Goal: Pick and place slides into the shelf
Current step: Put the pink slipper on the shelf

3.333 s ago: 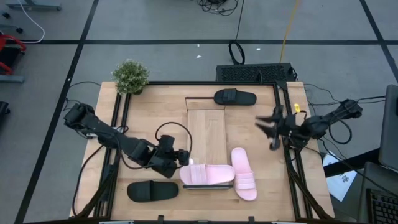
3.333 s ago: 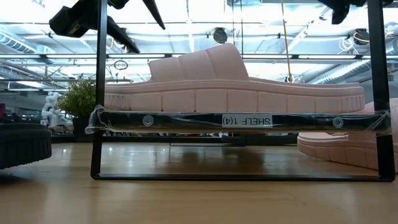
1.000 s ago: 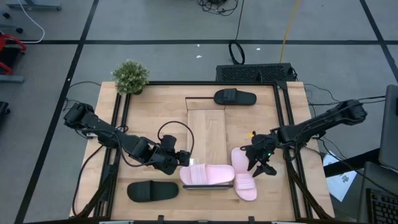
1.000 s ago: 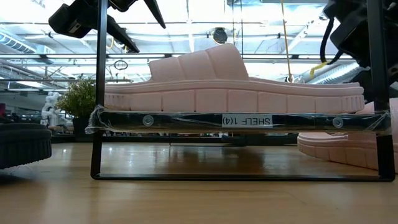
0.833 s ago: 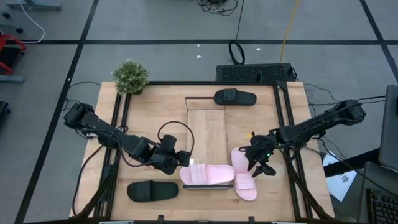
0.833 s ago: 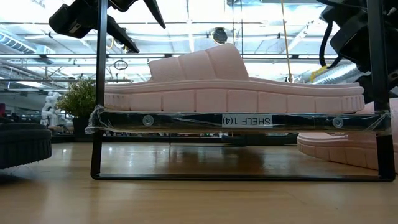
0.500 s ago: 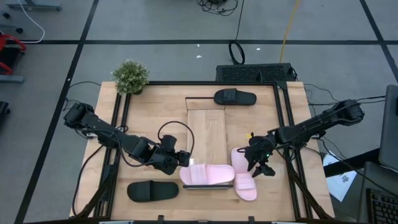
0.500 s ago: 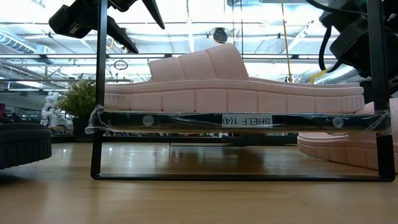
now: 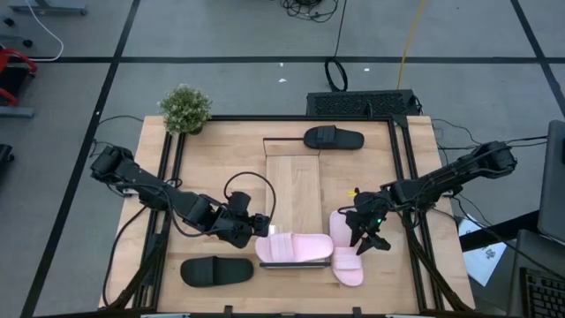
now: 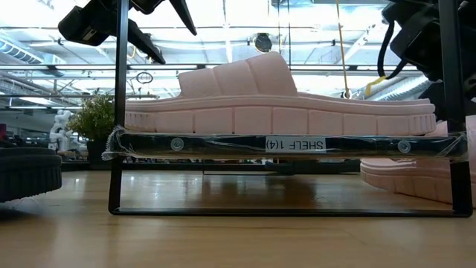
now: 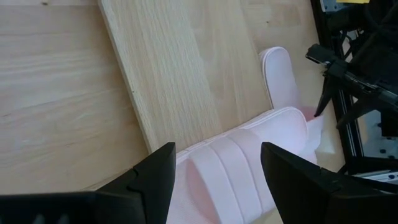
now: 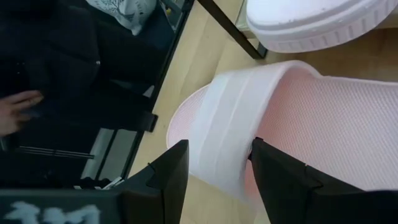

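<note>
One pale pink slide (image 9: pixel 294 247) lies sole-down across the near end of the shelf (image 9: pixel 292 190), a light wood panel on dark rails. My left gripper (image 9: pixel 257 226) hangs open just left of and above it; in the left wrist view its fingers (image 11: pixel 152 180) stand wide apart over that slide (image 11: pixel 236 168) without touching. The second pink slide (image 9: pixel 346 252) lies on the table right of the shelf, with my right gripper (image 9: pixel 360 236) not yet shut on it. One black slide (image 9: pixel 334 138) sits at the shelf's far end. The other black slide (image 9: pixel 216 270) lies near the front left. My right gripper (image 12: pixel 219 146) is part open around the second pink slide's wide strap (image 12: pixel 221 124). One finger (image 12: pixel 168 180) is on the toe side and the other (image 12: pixel 280 180) over the footbed (image 12: pixel 336 130). It comes from above, slanting in from the table's right. Whether the slide is clear of the table, I cannot tell.
A potted plant (image 9: pixel 185 109) stands at the far left corner. Dark frame rails (image 9: pixel 402 177) run along both table sides. A person's hand (image 12: pixel 15 109) shows beyond the table's front edge. Bare wood (image 9: pixel 229 168) lies left of the shelf.
My right gripper has come down and now has the second pink slide's strap between its fingers. That slide has shifted slightly; in the low view its near end has drawn back a little.
</note>
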Controlling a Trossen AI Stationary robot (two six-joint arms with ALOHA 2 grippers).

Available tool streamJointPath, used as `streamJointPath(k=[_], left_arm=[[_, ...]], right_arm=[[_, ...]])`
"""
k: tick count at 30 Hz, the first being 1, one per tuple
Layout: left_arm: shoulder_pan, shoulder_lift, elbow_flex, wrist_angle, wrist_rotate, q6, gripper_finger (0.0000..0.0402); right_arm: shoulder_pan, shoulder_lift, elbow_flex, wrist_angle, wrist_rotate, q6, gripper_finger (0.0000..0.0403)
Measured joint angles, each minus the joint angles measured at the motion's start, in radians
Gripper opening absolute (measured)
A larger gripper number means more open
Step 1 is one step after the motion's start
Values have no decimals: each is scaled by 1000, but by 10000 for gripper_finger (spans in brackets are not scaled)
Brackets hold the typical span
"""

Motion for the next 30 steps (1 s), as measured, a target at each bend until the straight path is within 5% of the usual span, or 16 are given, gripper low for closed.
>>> streamJointPath(k=[12,30], left_arm=[[6,0,0,1,-3,4,230],[16,0,0,1,-2,35,230]], right_arm=[[-47,19,0,-1,25,-35,162],[-56,148,0,112,-79,26,159]])
